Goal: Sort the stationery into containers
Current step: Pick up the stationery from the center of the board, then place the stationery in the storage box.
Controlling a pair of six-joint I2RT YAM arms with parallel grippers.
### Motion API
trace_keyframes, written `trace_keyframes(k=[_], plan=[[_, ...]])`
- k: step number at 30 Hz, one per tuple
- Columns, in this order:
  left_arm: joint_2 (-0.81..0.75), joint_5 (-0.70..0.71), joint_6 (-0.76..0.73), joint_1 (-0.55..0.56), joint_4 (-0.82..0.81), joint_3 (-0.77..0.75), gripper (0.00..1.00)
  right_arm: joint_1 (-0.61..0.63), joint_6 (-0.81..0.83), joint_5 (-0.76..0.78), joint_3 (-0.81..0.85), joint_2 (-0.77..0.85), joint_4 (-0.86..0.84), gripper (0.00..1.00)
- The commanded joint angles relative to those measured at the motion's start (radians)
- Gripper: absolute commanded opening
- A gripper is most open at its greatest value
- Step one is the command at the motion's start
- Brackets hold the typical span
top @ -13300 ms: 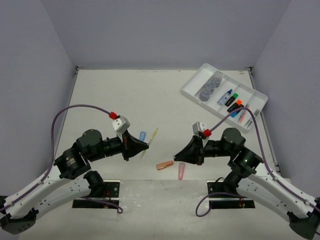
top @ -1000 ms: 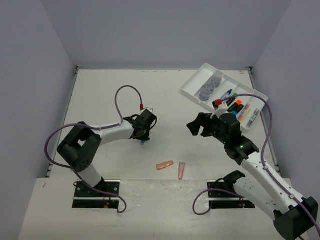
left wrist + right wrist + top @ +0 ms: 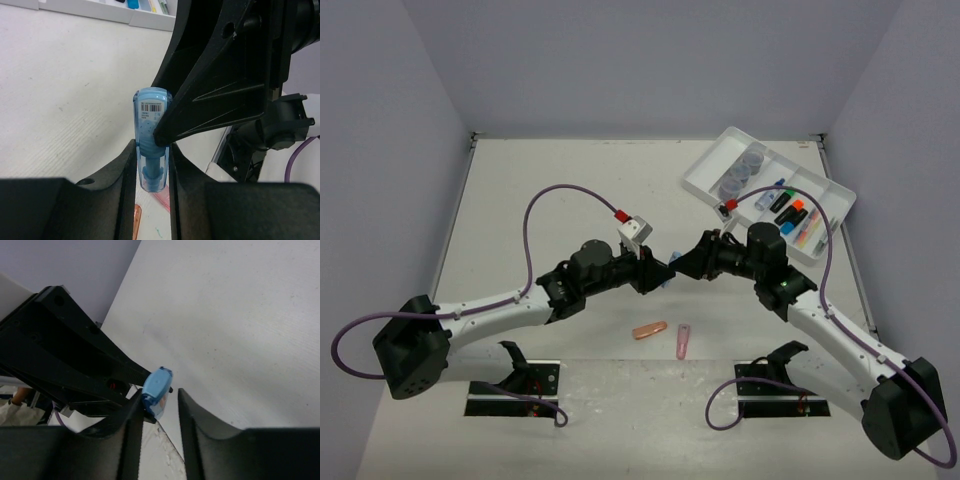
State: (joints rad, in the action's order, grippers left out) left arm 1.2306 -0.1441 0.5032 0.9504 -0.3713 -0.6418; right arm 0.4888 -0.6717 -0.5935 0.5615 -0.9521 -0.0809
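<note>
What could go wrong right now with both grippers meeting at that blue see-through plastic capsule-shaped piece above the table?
The right gripper reaches only the tip of the blue see-through plastic capsule-shaped piece, which sits against one finger, off-centre; it may slip and fall once the left gripper, clamped on its other end, lets go. The two grippers' black fingers are nearly touching, so closing further could knock them together.

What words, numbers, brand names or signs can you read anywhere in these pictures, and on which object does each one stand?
Blue capsule-shaped piece, white label: a barcode and a line of tiny print, too small and blurred to read.
Highlighters in the white tray: no print legible from the top view.
Nothing else in any view carries readable text.
</note>
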Motion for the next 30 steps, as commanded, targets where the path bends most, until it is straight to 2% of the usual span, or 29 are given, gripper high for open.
trace_keyframes(k=[1, 4, 7, 8, 9, 10, 12, 13, 17, 19, 22, 27, 30], plan=[[0.002, -0.023, -0.033, 0.005, -0.085, -0.034, 0.00, 0.024, 0.009, -0.005, 0.035, -0.019, -0.014, 0.23], [0.010, -0.020, -0.041, 0.007, -0.067, -0.049, 0.00, 0.026, 0.006, -0.021, 0.034, -0.029, -0.030, 0.03], [0.017, -0.015, -0.062, 0.007, -0.045, -0.062, 0.03, 0.027, -0.008, -0.039, 0.026, -0.050, -0.061, 0.00], [0.021, -0.010, -0.068, 0.007, -0.031, -0.072, 0.14, 0.027, -0.008, -0.036, 0.025, -0.060, -0.067, 0.00], [0.025, -0.003, -0.074, 0.007, -0.015, -0.086, 0.31, 0.027, -0.005, -0.030, 0.025, -0.074, -0.072, 0.00], [0.027, 0.003, -0.082, 0.007, 0.011, -0.093, 0.39, 0.025, -0.001, -0.011, 0.025, -0.081, -0.072, 0.00], [0.026, 0.035, -0.091, 0.007, 0.056, -0.112, 0.68, 0.024, 0.004, 0.017, 0.027, -0.097, -0.071, 0.00], [0.023, 0.058, -0.092, 0.007, 0.080, -0.121, 0.79, 0.022, 0.009, 0.031, 0.030, -0.100, -0.060, 0.00], [-0.025, 0.228, -0.060, 0.007, 0.299, -0.150, 1.00, -0.015, 0.052, 0.207, 0.070, -0.096, 0.017, 0.00], [-0.075, 0.369, -0.020, 0.007, 0.454, -0.165, 1.00, -0.077, 0.046, 0.304, 0.107, -0.108, 0.080, 0.00], [-0.146, 0.447, 0.018, 0.008, 0.619, -0.179, 1.00, -0.178, 0.046, 0.366, 0.211, -0.204, 0.174, 0.00], [-0.273, 0.436, 0.024, 0.007, 0.740, -0.194, 1.00, -0.276, 0.076, 0.539, 0.449, -0.456, 0.272, 0.00], [-0.352, 0.413, 0.018, 0.007, 0.781, -0.203, 1.00, -0.298, 0.091, 0.583, 0.716, -0.711, 0.334, 0.00]])
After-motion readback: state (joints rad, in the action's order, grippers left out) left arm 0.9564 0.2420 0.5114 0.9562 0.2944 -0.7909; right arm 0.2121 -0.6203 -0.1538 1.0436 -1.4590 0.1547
